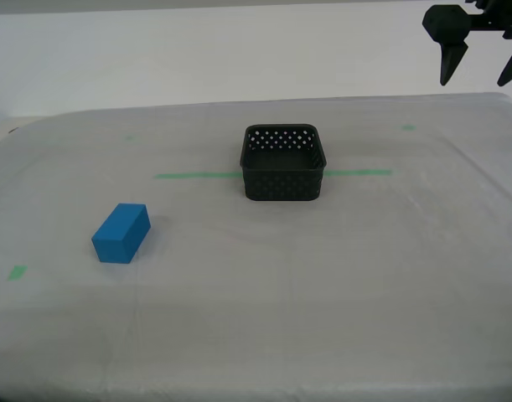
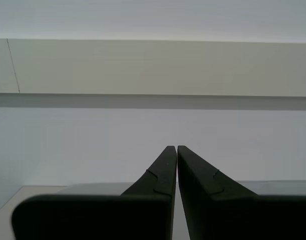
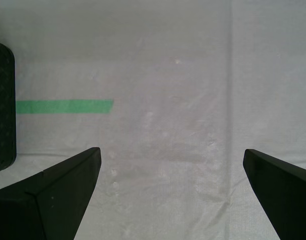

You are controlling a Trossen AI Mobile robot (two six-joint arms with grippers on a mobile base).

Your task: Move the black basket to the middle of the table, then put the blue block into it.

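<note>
One basket, one block on the cloth surface (image 1: 390,276). Black basket (image 1: 283,163) sits near frame centre in the exterior view, astride the green tape line (image 1: 197,175); its inside looks empty. Blue block (image 1: 121,233) lies lower left, well apart. First gripper (image 3: 173,170) spread wide over bare cloth beside the basket; second gripper (image 2: 177,155) pressed together, raised. Basket step looks done; next needs a reach to the block.

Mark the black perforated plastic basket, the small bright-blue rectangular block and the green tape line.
black perforated plastic basket (image 1: 282,186): exterior view, front wall.
small bright-blue rectangular block (image 1: 126,221): exterior view, top face.
green tape line (image 1: 197,175): exterior view, stretch toward that view's left of the basket.
</note>
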